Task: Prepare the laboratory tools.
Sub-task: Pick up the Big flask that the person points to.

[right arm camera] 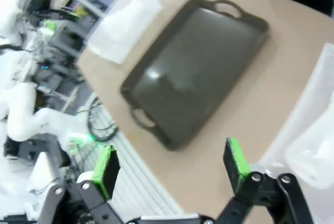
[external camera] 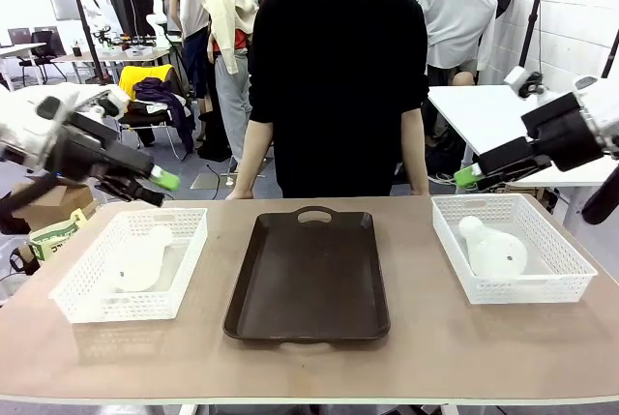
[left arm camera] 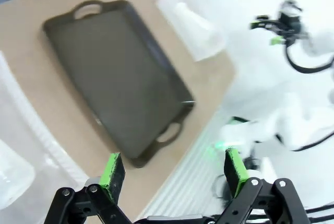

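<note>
Two translucent frosted-white plastic conical flasks are seen, one in the basket on the robot's left and the other in the basket on its right. Each appears to be laid on its side, with the neck pointed toward the far edge.

Everything is carried by a light brown wooden table. At its far side a person in a black top is stood, with both hands rested at the edge. A dark brown rectangular tray with cut-out handles is placed in the middle, between the baskets and apart from both. The left white plastic mesh basket and the right white plastic mesh basket are set near the table's two ends.

The left gripper is held in the air above the far end of the left basket, and nothing is touched by it. In the left wrist view its green-padded fingers are spread wide apart with nothing between them. The right gripper is held above the far end of the right basket. Its fingers are likewise parted widely and nothing is gripped.
</note>
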Available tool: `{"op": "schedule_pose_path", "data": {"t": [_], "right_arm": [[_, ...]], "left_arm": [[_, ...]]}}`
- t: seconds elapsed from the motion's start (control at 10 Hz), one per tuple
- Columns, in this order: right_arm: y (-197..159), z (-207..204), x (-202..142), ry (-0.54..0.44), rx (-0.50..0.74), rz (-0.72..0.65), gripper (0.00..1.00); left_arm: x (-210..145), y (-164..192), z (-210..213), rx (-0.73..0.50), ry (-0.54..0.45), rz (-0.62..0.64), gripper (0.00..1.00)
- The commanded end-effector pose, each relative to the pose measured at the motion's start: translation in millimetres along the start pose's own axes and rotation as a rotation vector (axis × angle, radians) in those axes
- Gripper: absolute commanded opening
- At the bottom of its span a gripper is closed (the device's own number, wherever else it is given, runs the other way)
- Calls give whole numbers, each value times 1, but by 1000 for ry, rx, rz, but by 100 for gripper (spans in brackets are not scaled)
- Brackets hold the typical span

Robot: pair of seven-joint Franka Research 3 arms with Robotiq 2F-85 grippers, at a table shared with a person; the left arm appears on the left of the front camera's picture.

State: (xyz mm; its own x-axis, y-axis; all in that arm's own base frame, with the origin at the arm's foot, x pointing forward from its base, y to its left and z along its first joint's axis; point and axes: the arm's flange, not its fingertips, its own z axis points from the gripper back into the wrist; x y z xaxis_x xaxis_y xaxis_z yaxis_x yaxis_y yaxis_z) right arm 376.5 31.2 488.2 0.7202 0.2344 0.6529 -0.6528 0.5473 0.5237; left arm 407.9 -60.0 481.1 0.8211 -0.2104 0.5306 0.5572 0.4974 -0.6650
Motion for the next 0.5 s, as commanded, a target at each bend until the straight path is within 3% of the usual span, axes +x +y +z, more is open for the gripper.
{"op": "schedule_pose_path", "data": {"t": [0.0, 0.4], "right_arm": [[-23, 3, 6, 4, 157, -93, 100], [-56, 23, 15, -54, 372, -155, 100]], "left_arm": [[9, 26, 6, -106, 19, 89, 100], [-2, 44, 28, -292, -90, 157, 100]]}}
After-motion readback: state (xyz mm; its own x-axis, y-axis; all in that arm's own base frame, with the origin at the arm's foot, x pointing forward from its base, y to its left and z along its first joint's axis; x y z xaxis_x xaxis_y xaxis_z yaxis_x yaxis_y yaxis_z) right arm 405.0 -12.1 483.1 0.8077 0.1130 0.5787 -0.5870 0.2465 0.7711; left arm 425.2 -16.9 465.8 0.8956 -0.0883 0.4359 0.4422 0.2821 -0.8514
